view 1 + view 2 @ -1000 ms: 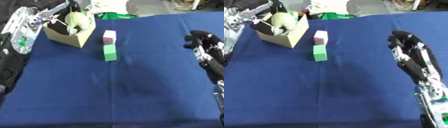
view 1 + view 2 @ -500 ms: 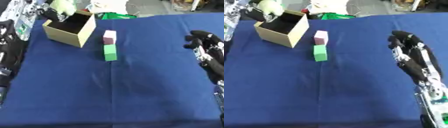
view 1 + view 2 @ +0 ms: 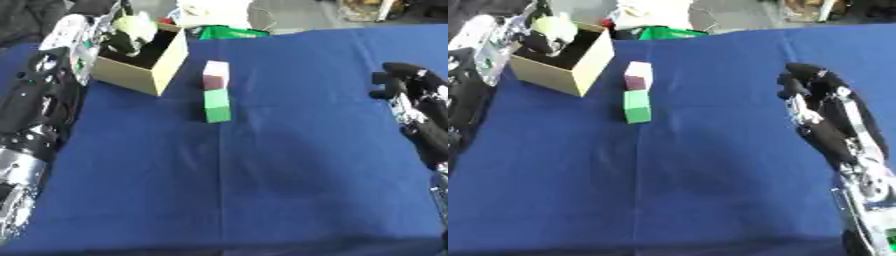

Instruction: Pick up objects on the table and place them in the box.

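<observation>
**Now placing: pale object goes into the box**

Up at the far left corner of the blue-clothed table [image 3: 262, 175], the robot's left hand [image 3: 118, 37] hangs over the open tan cardboard box [image 3: 144, 57], fingers seemingly curled round a pale yellow-green rounded object [image 3: 136, 22], though the hold is partly hidden. I judge the placing step is under way; next the hand must lower and let go inside the box. One pink-white block [image 3: 215, 75] and one green block [image 3: 216, 106] remain, touching end to end just beside the box. The right hand [image 3: 820, 100] idles at the right edge, fingers relaxed, holding nothing.
</observation>
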Available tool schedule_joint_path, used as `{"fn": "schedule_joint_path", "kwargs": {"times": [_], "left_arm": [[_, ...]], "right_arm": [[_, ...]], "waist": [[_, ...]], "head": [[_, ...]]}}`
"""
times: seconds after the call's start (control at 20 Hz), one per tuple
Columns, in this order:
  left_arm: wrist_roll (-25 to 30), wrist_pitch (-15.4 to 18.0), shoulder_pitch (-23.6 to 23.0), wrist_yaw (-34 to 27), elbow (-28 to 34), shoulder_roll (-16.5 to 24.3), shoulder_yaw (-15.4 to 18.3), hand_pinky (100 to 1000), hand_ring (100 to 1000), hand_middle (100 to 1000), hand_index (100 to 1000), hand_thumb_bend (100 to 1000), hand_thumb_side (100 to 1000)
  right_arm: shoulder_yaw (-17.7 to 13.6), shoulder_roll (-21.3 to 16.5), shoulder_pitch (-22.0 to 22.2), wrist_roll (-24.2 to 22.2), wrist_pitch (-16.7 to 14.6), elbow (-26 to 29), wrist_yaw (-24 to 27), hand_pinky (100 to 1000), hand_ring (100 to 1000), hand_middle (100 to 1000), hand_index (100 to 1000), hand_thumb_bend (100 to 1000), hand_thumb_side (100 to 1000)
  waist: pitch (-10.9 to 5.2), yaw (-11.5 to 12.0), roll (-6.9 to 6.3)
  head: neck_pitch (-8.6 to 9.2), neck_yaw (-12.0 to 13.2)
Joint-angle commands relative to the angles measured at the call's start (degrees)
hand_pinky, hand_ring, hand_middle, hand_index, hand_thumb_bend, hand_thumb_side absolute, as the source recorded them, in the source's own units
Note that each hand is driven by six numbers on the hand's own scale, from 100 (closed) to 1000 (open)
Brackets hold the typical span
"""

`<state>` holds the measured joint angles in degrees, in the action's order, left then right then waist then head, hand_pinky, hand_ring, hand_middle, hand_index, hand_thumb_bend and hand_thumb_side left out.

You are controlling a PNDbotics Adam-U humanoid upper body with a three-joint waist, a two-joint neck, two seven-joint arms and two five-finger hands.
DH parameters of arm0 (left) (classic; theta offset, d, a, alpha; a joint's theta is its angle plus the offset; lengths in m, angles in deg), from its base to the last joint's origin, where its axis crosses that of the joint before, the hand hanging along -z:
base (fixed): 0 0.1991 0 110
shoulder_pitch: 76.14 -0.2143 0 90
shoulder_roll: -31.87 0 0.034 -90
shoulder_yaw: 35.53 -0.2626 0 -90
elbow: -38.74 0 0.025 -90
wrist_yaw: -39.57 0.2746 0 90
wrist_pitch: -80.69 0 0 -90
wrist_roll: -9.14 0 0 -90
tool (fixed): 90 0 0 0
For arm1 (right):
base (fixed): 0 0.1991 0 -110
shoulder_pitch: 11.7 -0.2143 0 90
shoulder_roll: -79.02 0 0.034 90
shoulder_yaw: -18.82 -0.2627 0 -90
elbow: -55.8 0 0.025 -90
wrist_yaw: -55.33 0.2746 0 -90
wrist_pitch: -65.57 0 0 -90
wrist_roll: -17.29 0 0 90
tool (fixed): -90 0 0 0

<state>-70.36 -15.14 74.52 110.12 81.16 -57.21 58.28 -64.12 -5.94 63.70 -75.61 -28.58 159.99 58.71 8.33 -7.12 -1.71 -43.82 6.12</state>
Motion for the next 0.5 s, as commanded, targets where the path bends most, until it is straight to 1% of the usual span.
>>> {"fn": "schedule_joint_path", "kwargs": {"times": [0.05, 0.3, 0.5], "left_arm": [[-2.1, -1.8, 1.9, 0.9, -2.6, 0.0, 1.3, 602, 467, 426, 657, 365, 178], [-4.1, -2.9, 1.6, 1.2, -5.6, -0.7, 1.4, 623, 510, 480, 709, 398, 197], [-5.0, -3.1, 1.4, 0.8, -5.8, -0.7, 1.3, 654, 576, 575, 781, 464, 251]], "right_arm": [[-0.1, -1.0, -0.6, -0.3, -0.1, 0.5, 0.0, 741, 842, 635, 797, 100, 427], [-0.1, -0.9, -0.6, -0.3, -0.1, 0.5, 0.0, 741, 842, 635, 797, 100, 428], [-0.1, -0.9, -0.5, -0.3, -0.1, 0.4, 0.0, 741, 842, 635, 797, 100, 428]], "waist": [[-0.75, -0.2, -0.02], [-0.72, -0.5, -0.06], [-0.73, -0.6, -0.05]], "head": [[-0.30, 0.3], [-0.30, 0.2], [-0.30, 0.2]]}}
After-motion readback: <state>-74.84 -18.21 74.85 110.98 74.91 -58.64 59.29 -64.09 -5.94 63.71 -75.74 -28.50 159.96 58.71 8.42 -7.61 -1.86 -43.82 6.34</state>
